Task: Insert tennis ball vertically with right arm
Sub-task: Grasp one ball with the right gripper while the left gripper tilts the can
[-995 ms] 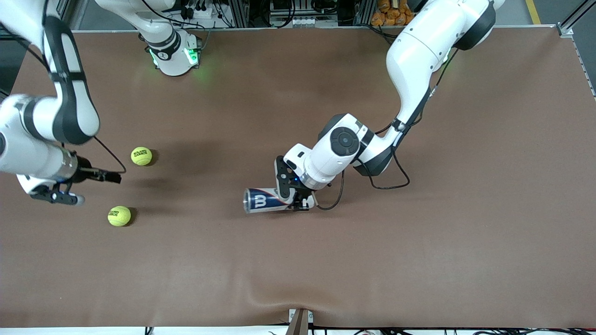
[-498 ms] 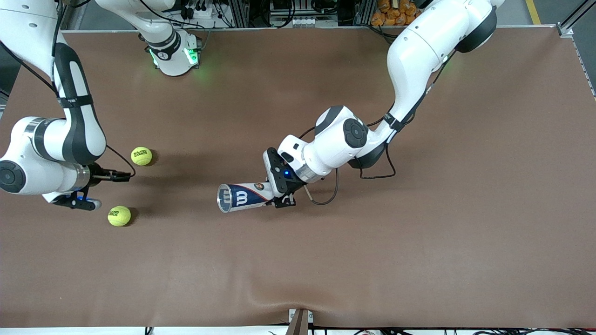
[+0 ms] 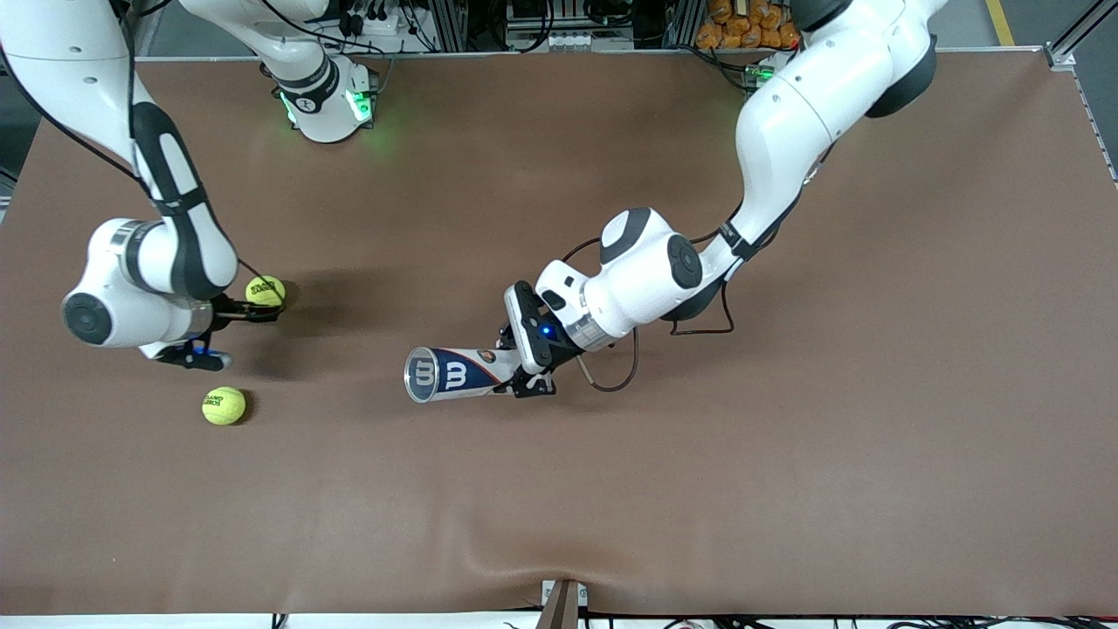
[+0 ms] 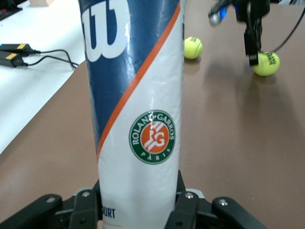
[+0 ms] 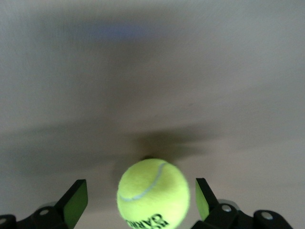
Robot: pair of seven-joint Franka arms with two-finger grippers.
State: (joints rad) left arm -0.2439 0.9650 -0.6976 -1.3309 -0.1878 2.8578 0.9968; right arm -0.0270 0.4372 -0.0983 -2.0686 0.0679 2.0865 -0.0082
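Note:
A yellow tennis ball (image 3: pixel 266 288) lies on the brown table at the right arm's end; in the right wrist view this ball (image 5: pixel 152 193) sits between the fingers (image 5: pixel 76 202) with a gap on each side. My right gripper (image 3: pixel 253 306) is open around it, low at the table. A second tennis ball (image 3: pixel 224 405) lies nearer to the front camera. My left gripper (image 3: pixel 522 365) is shut on the base of a blue and white ball can (image 3: pixel 454 374), held nearly level with its open mouth toward the right arm's end. The can (image 4: pixel 138 95) stands up the middle of the left wrist view.
The brown table mat (image 3: pixel 699 489) is bare around the can. Both balls show small in the left wrist view, one (image 4: pixel 193 47) alone and one (image 4: pixel 266 63) beside the right gripper's finger. The table's front edge has a bracket (image 3: pixel 563 603).
The right arm swung in and brought its gripper from beside the balls to the farther ball. The left arm carried the can toward the right arm's end and tilted it.

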